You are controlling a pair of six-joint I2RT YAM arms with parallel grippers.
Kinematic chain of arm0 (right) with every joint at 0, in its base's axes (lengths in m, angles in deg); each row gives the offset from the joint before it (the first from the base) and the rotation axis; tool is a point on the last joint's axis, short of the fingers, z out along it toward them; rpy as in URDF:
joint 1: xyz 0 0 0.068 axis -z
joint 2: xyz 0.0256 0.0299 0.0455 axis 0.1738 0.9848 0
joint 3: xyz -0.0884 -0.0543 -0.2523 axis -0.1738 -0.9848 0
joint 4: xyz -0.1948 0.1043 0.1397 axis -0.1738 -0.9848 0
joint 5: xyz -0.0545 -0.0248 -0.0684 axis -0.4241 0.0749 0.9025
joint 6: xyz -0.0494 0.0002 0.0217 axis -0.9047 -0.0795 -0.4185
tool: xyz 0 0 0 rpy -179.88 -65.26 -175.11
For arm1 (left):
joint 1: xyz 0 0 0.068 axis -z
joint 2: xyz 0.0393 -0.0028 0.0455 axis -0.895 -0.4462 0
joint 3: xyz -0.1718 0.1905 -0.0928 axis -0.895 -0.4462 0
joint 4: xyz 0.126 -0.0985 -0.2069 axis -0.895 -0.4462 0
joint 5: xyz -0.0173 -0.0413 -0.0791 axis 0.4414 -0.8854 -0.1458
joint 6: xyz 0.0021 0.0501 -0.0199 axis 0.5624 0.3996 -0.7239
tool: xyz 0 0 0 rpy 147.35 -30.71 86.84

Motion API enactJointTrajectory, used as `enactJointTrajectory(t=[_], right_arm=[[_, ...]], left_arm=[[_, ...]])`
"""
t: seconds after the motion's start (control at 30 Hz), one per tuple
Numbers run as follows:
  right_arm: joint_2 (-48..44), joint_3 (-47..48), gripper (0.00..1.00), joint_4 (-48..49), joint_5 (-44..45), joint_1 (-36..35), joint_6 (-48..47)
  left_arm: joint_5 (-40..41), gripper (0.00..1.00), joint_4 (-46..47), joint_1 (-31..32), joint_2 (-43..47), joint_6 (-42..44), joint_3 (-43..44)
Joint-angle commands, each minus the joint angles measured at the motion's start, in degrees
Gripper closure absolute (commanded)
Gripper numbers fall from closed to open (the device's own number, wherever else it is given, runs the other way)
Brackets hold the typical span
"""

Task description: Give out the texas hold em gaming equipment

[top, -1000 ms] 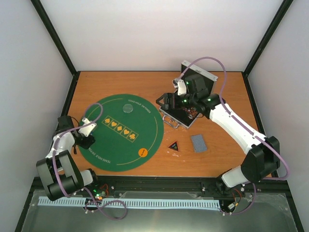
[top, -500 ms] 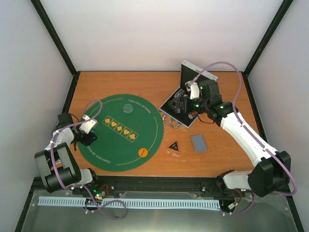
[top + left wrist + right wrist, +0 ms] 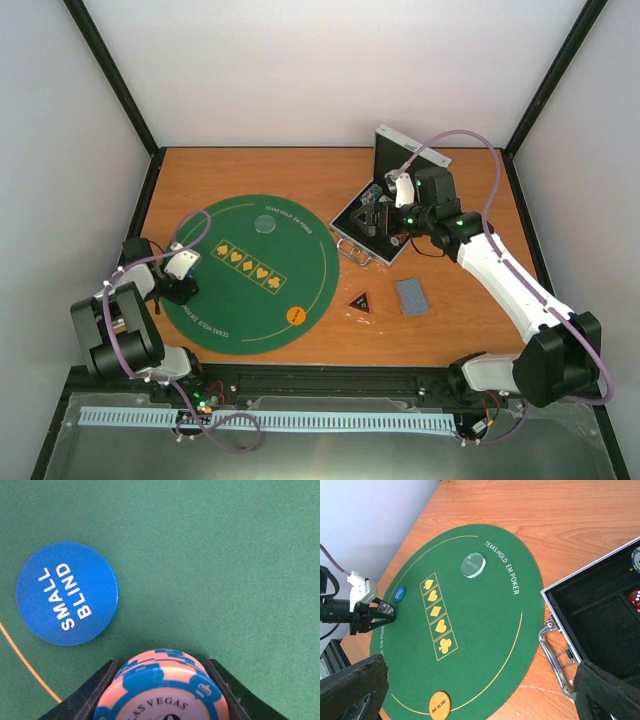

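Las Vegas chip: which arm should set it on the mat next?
Left. The left gripper grips the chip over the green mat; the right gripper hangs open by the case.

A big round green felt mat (image 3: 250,300) lies left of centre in the top view, printed with a row of yellow suit symbols and curved white lettering. Just beside its right edge, a silver metal case (image 3: 357,252) stands open, black-lined, lid raised. Both rest on the orange-brown wooden worktop (image 3: 460,300), with white walls (image 3: 320,70) around it.
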Motion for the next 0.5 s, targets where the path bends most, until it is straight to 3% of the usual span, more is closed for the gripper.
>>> enactJointTrajectory(t=[0.0, 0.37, 0.47], right_arm=[[-0.4, -0.3, 0.00, 1.2, -0.4, 0.7, -0.7], [-1.4, -0.2, 0.00, 0.5, 0.0, 1.1, -1.0], [-1.7, -0.1, 0.00, 0.2, 0.1, 1.2, -1.2]], left_arm=[[-1.5, 0.95, 3.3, -0.2, -0.6, -0.4, -1.3], [-2.0, 0.56, 1.8, -0.2, -4.3, 0.7, 0.2], [-1.6, 0.52, 1.8, -0.2, -4.3, 1.1, 0.2]])
